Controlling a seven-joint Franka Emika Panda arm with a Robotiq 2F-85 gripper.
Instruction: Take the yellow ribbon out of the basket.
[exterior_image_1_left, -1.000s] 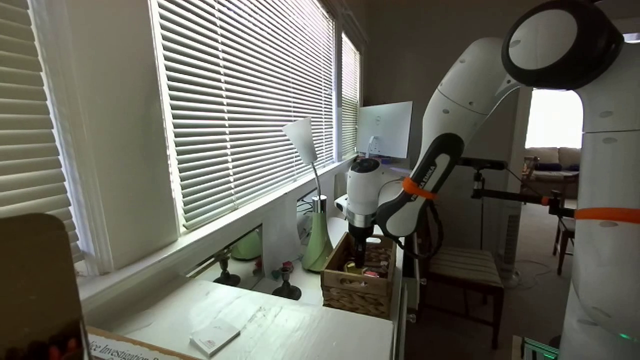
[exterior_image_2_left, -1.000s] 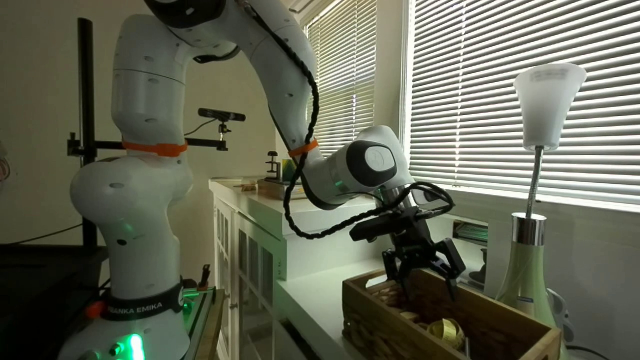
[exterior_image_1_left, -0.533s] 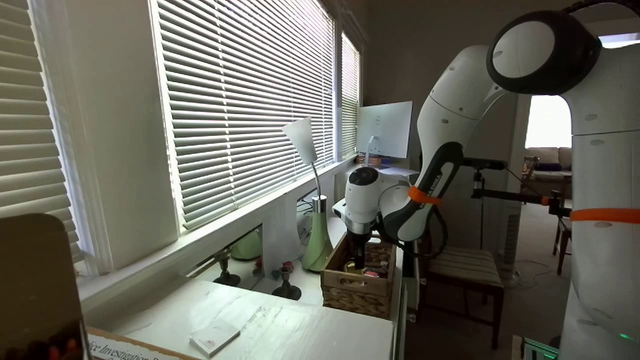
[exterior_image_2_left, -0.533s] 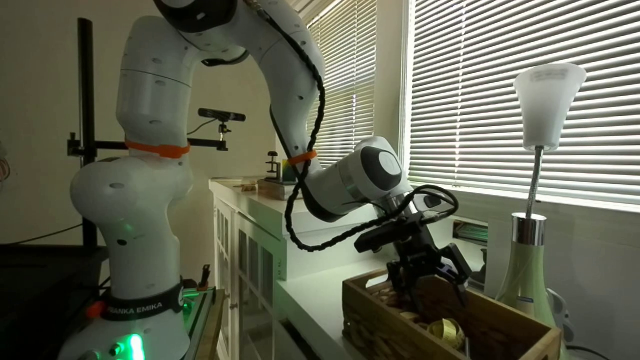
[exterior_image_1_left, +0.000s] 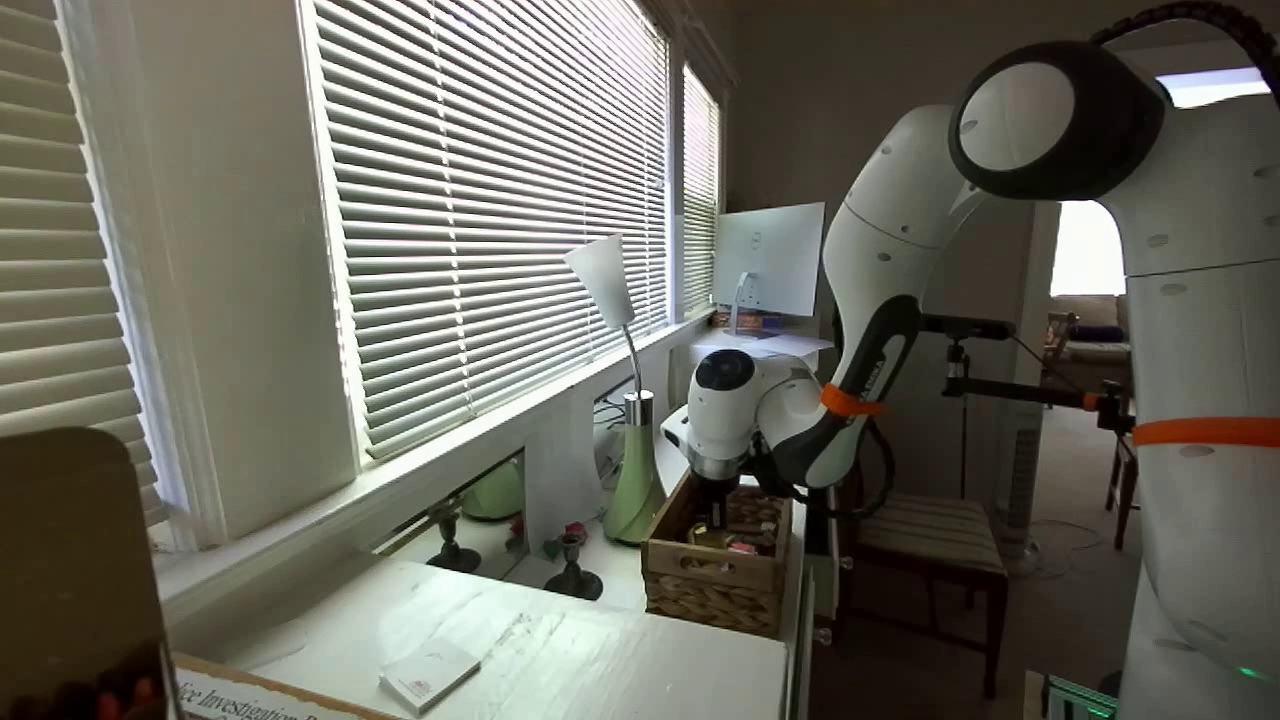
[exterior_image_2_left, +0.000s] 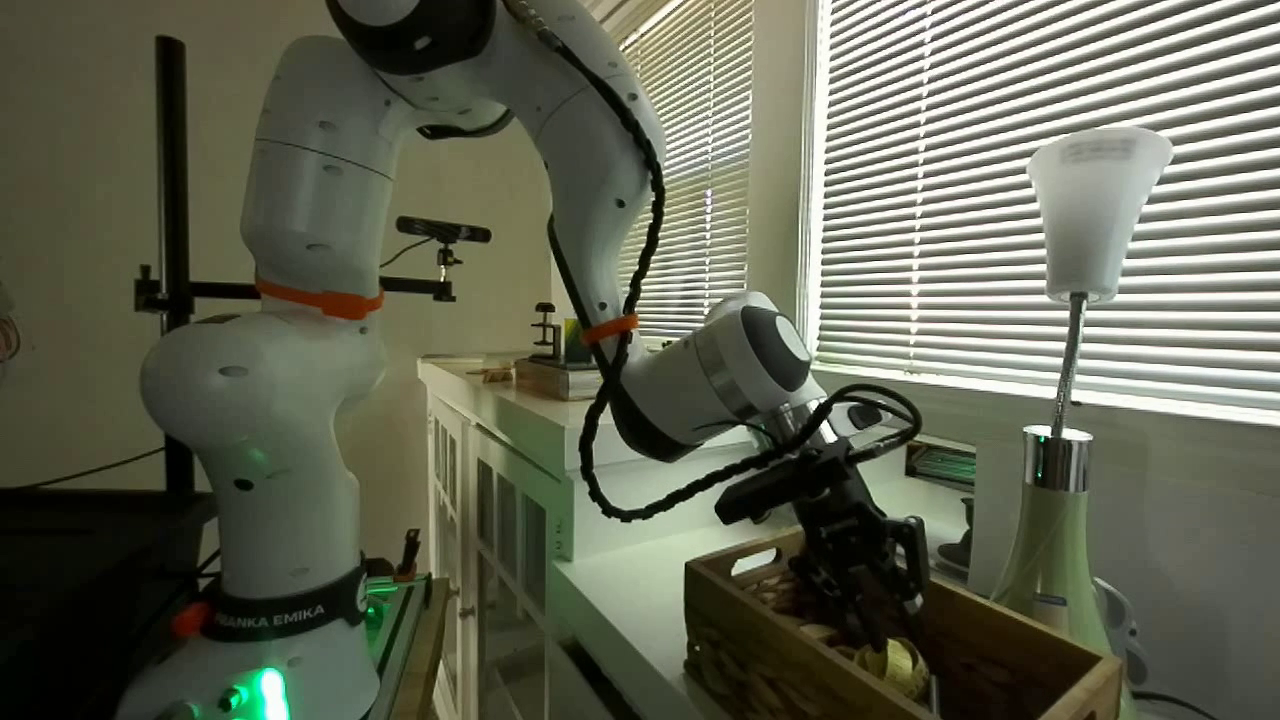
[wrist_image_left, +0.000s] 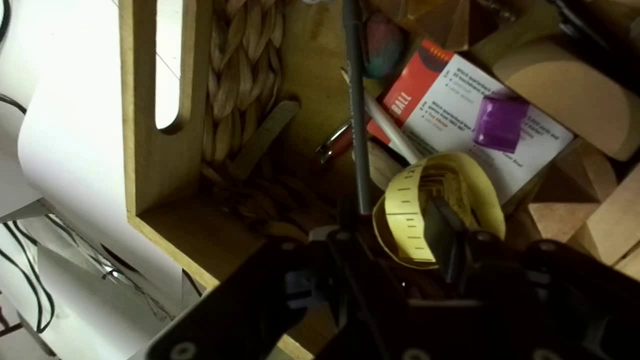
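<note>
Leaning over a white counter (exterior_image_2_left: 635, 590) is the arm (exterior_image_2_left: 590, 150), wrist angled down, probably so the tool clears the walls of the basket (exterior_image_1_left: 715, 595). Green-based lamp (exterior_image_1_left: 635, 480): just left of the basket in an exterior view, so a wide swing left could knock it. Basket: upright on the counter, top uncovered, handy for reaching in. Gripper (wrist_image_left: 394, 217): down inside it, fingers (wrist_image_left: 445, 245) parted partway, nothing clamped that I can see. Red-and-white card (wrist_image_left: 440, 105): far side in the wrist view, slanted, apparently just lying there. Yellow ribbon (wrist_image_left: 406, 212): in the basket, not out yet, coiled, ruler-like marks. Left finger stands left of the coil's wall, right finger at its hollow; I'd say that sets up a pinch. Contact, depth: can't tell. Loose coil may unwind when lifted. Grey pen-like stick (wrist_image_left: 358, 110): just left of the coil, might get caught too. Purple piece (wrist_image_left: 501, 124): seems to rest on the card, right and far, out of the way.
</note>
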